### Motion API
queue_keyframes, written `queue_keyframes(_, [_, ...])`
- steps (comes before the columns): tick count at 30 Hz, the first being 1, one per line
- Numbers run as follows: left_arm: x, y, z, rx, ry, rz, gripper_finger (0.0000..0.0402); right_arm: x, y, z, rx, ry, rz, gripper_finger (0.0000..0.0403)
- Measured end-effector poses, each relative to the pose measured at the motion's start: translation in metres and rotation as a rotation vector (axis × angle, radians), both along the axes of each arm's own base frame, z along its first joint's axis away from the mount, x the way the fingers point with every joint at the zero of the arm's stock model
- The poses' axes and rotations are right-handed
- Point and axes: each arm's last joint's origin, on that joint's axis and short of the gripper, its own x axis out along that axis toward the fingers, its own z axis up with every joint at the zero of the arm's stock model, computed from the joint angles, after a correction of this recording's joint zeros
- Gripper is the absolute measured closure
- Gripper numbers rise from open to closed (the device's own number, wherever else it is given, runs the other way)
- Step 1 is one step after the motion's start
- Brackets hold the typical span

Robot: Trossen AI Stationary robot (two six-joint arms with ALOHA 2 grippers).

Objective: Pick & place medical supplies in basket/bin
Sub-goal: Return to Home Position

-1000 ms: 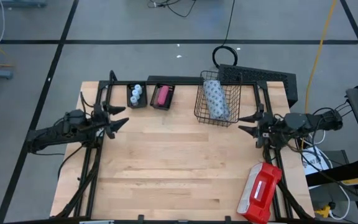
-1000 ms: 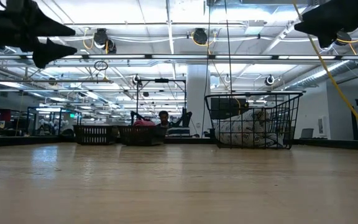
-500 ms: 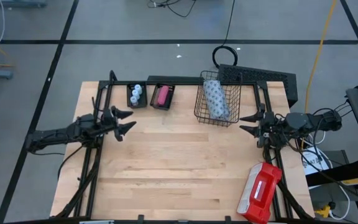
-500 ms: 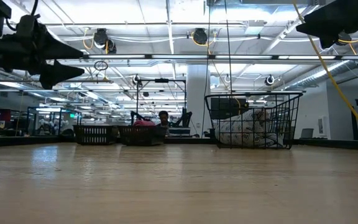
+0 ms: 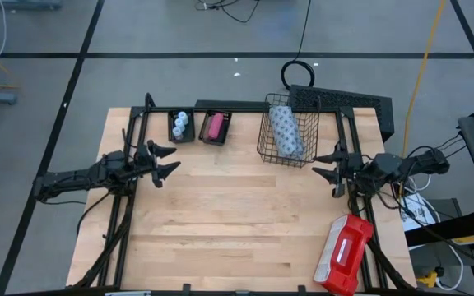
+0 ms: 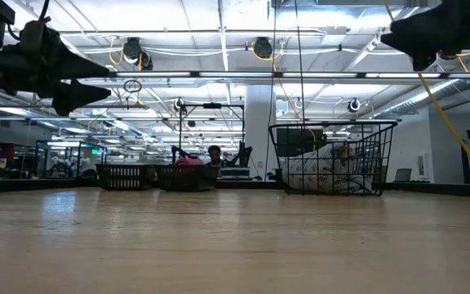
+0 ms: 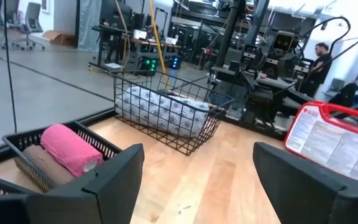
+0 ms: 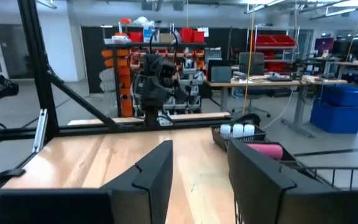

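**A:** Where do the supplies lie against the fingers?

**B:** Apart from both sets. The left gripper (image 5: 169,160) hangs over bare table (image 5: 237,222), its fingers spread wide with nothing between them. The left tray (image 5: 181,138) and right tray (image 5: 227,123) sit near it, toward the table's back edge, and it touches neither. The right gripper (image 5: 319,167) hovers just beside the basket (image 5: 263,136), at its near right corner. Its fingers are parted by a narrower gap and are also empty.

**A:** How high are they?

**B:** In the low view both grippers are well above the tabletop.

**A:** And the supplies themselves?

**B:** The pack (image 5: 285,131) is long, soft and pale blue-grey with dots. It lies lengthwise inside the basket, slumped against the mesh. The vials (image 5: 180,122) are small, white and round, lined up in the left tray. The pink roll (image 5: 216,127) lies in the right tray. The left wrist view shows it resting on a brown roll (image 7: 39,160).

**A:** Anything else on the table?

**B:** The case (image 5: 344,253), red and white, lies at the near right corner, well apart from the basket.
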Motion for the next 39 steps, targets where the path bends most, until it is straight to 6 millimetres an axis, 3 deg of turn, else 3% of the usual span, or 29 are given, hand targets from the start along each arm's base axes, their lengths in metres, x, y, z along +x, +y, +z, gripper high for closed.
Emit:
queue_keyframes(12, [0.0, 0.0, 0.0, 0.113, 0.034, 0.003, 0.0096, 0.012, 0.005, -0.046, 0.022, 0.055, 0.075, 0.0259])
queue_keyframes(15, [0.0, 0.0, 0.0, 0.145, 0.036, 0.005, 0.0096, 0.014, 0.008, -0.055, -0.04, 0.041, 0.129, 0.0259])
queue_keyframes(19, [0.0, 0.0, 0.001, 0.187, 0.046, 0.007, 0.0096, 0.014, 0.008, -0.051, -0.083, -0.014, 0.157, 0.0259])
queue_keyframes(33, [0.0, 0.0, 0.001, 0.179, 0.039, 0.008, 0.0096, 0.015, 0.009, -0.068, -0.132, 0.163, 0.157, 0.0259])
queue_keyframes(39, [0.0, 0.0, 0.001, 0.177, 0.038, 0.008, 0.0096, 0.015, 0.009, -0.066, -0.13, 0.143, 0.155, 0.0259])
